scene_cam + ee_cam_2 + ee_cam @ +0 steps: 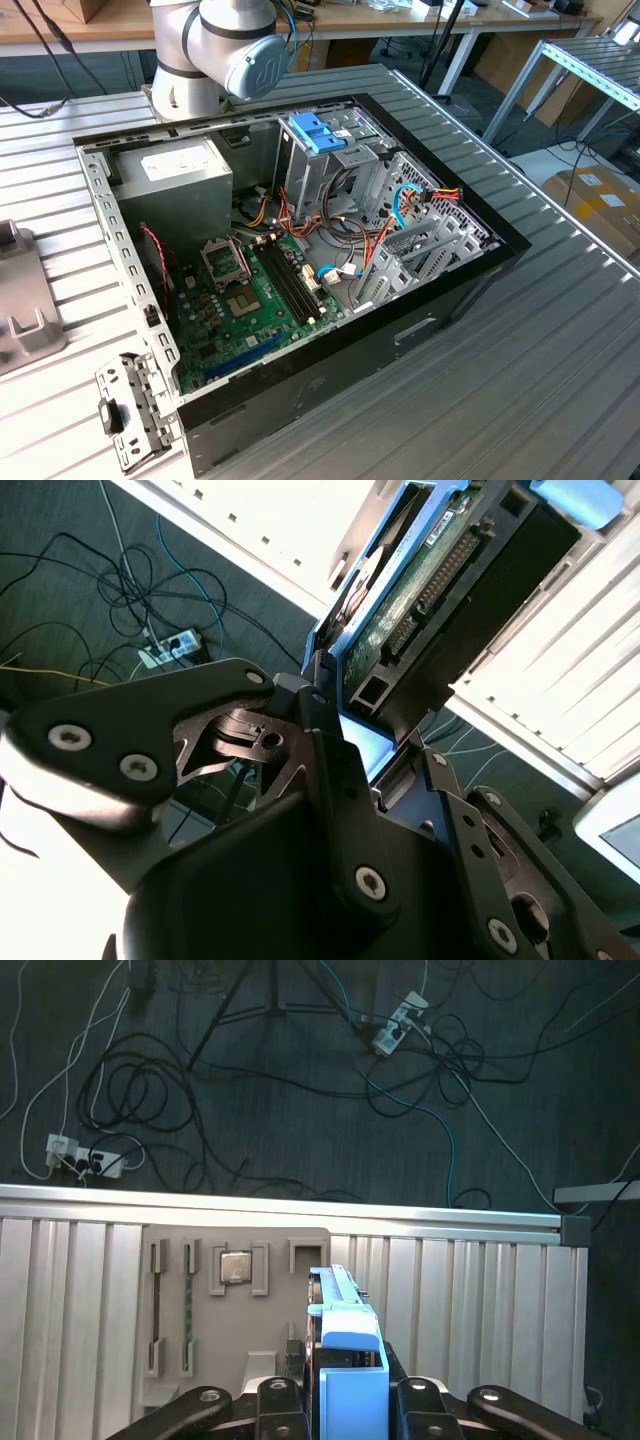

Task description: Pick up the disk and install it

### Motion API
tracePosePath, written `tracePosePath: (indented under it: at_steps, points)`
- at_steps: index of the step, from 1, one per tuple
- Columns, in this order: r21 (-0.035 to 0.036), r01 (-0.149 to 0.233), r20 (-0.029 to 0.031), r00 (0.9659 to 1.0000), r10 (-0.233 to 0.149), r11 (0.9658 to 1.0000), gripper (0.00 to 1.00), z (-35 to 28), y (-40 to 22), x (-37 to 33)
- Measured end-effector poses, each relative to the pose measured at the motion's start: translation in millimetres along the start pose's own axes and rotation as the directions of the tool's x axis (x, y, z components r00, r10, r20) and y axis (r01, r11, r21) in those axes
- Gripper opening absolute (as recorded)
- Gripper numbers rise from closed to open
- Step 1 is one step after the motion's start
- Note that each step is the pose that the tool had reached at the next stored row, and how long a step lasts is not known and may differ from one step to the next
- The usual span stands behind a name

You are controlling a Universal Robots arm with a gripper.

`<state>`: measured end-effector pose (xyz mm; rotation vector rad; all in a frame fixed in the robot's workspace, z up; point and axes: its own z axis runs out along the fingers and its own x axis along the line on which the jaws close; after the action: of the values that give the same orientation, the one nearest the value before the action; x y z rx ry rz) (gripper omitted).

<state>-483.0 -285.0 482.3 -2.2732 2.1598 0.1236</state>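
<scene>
Clearly the gripper (350, 1392) is closed on the disk (345, 1325), holding it edgewise above the table (480, 1300). Pinched by its slick blue frame, it could twist or slip in the jaws, then snag while entering the computer case (440, 290).

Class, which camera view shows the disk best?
The second wrist view: there the disk shows its broad circuit-board face and connector. The first wrist view catches it edge-on, its blue carrier clamped between the fingers of the gripper.
</scene>
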Motion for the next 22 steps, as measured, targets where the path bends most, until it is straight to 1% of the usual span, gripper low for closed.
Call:
tracePosePath:
  at_steps: [7, 12, 19, 22]
  points:
    - [0.0, 0.0, 0.0, 1.0, 0.0, 1.0, 0.37, -6.6, 0.3, -0.4]
    - [-0.0001, 0.0, -0.0001, 1.0, 0.0, 1.0, 0.37, -14.7, 0.7, -0.9]
    - [0.0, 0.0, -0.0001, 1.0, 0.0, 1.0, 0.37, -22.1, 1.1, -1.3]
    - [0.0, 0.0, -0.0001, 1.0, 0.0, 1.0, 0.37, -26.3, 1.4, -1.6]
